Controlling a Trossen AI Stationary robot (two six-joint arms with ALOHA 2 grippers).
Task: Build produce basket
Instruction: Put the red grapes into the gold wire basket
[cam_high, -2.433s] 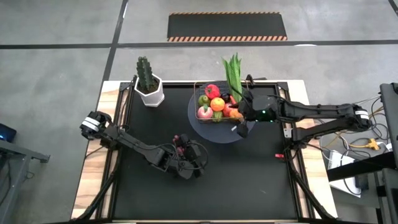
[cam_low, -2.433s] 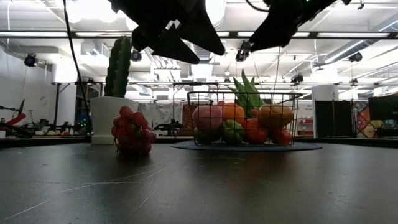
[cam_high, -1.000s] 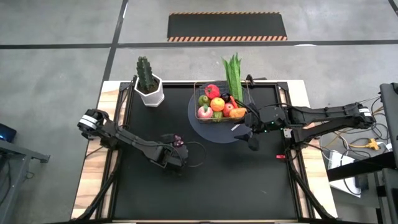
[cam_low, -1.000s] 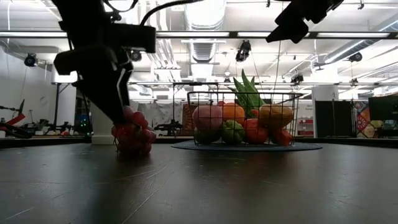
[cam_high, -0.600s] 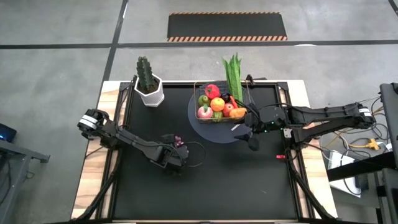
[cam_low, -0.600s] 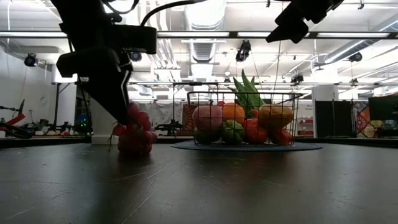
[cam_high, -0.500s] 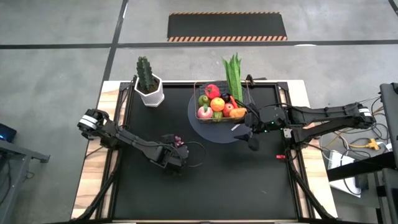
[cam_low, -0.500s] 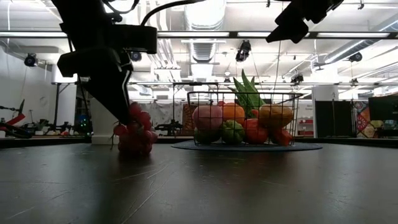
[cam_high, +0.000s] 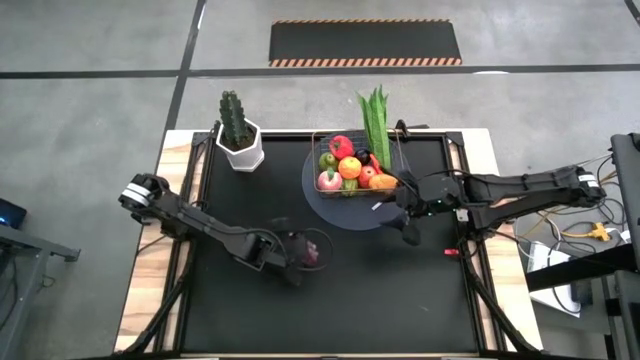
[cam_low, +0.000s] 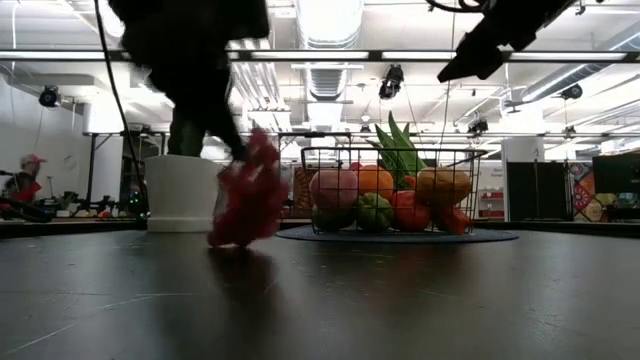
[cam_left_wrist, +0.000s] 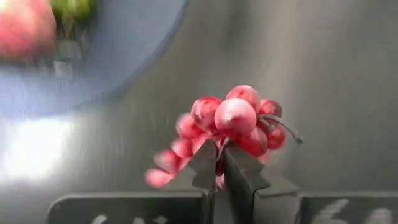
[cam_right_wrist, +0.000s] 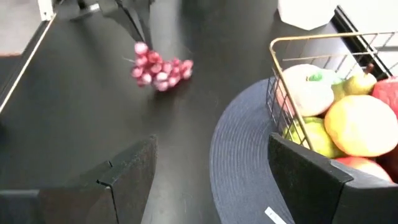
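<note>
A bunch of pink-red grapes (cam_left_wrist: 233, 118) hangs from my left gripper (cam_left_wrist: 217, 163), which is shut on it over the black mat left of the basket (cam_high: 314, 150). In the low view the grapes (cam_low: 248, 200) show blurred and stretched. The wire basket stands on a round grey disc (cam_high: 330, 212) and holds red, orange, green and pink produce (cam_high: 348, 167); a long leafy green (cam_high: 375, 115) sticks out over its far wall. My right gripper (cam_right_wrist: 211, 180) stands open just right of the disc's near edge, with nothing between its fingers. My left gripper pinches the grape bunch between its two fingertips (cam_left_wrist: 207, 160), at a spot among the grapes (cam_left_wrist: 219, 149) that the grapes themselves hide. The fingers come slanting down from the table's left. The bunch hangs below them; whether its lower end (cam_low: 228, 240) clears the mat I cannot tell.
A green cactus in a white hexagonal pot (cam_high: 240, 148) stands at the far left of the mat. Bare black mat (cam_high: 380, 290) stretches across the near half. The basket's thin metal rim (cam_right_wrist: 298, 38) rises close beside my right gripper.
My left gripper has shut on the grapes, then gone up and toward the table's right edge, nearer the basket. The bunch, which lay on the mat, has come along with it, now stretched out and swinging below the fingers.
</note>
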